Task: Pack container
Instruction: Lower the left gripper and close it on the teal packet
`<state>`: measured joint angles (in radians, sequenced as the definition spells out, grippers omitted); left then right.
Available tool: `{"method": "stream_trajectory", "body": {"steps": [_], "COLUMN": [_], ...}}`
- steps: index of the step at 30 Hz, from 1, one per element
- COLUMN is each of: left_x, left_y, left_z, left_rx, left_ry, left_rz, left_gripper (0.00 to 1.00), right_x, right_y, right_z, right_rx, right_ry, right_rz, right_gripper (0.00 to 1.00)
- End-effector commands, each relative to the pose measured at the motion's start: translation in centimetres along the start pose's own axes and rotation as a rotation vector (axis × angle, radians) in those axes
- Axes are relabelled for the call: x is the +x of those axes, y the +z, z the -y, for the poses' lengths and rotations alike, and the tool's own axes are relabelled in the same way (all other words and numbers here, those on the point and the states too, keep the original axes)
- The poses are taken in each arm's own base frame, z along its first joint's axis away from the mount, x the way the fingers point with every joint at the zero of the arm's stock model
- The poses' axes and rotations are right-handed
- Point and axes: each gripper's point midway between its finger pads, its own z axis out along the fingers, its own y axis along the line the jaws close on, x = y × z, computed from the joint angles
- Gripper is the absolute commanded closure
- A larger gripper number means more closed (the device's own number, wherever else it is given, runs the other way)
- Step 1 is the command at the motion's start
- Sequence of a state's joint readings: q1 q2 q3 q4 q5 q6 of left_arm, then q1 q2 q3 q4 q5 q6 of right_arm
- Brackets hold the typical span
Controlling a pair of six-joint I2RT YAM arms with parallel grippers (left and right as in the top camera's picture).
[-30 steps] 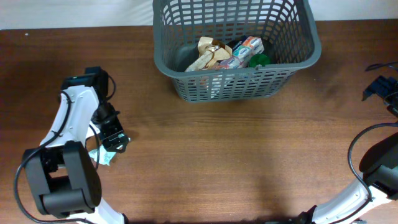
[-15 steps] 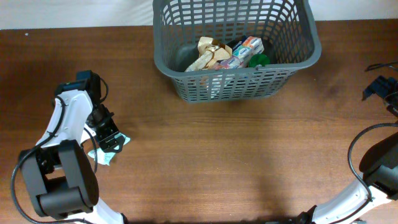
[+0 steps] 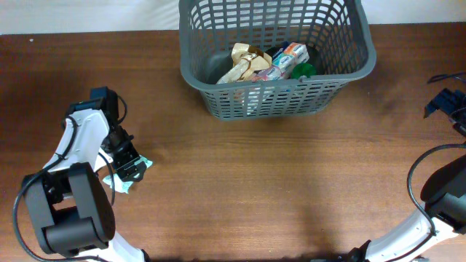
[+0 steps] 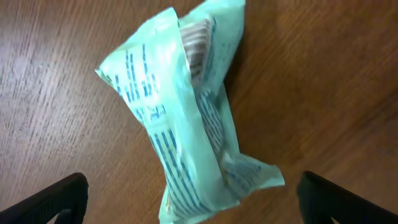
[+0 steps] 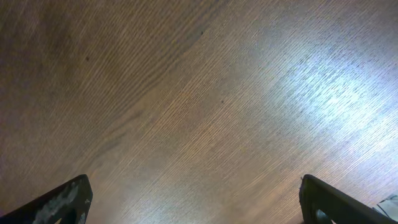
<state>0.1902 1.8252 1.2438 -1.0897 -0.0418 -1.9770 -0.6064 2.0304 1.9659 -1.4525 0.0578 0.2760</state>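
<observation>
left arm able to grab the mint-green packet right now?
Probably yes. The left gripper hangs right over the packet, jaws open with a finger on either side, and the wrist view shows only bare table around it.

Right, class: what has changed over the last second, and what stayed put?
The left gripper, open over the pale green plastic packet with blue print, moved slightly lower; nothing was gripped or released. The packet, the dark grey lattice basket and the right gripper appear unmoved.

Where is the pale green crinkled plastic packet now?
The pale green packet lies on the brown wooden table at the left of the overhead view, partly under the left end effector, far from the dark grey plastic basket.
</observation>
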Motion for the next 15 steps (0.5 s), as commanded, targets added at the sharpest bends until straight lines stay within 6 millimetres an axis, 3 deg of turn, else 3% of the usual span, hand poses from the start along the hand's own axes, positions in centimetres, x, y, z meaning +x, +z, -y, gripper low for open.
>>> {"method": "stream_trajectory", "body": {"steps": [1,15], "left_x": [-0.93,-1.18], "left_y": [0.27,0.96], "left_z": [-0.11,-0.23], "left_rx": [-0.002,-0.005], "left_ry": [-0.03,-0.037], "left_rz": [0.02,0.019], "left_gripper": [0.01,0.01], "right_x": [0.05,0.05], "right_y": [-0.41,-0.41], "right_z": [-0.19,-0.19], "right_rx": [-0.005,-0.005], "right_ry": [-0.01,-0.01], "right_rz": [0.012,0.012], "right_gripper": [0.01,0.01]}}
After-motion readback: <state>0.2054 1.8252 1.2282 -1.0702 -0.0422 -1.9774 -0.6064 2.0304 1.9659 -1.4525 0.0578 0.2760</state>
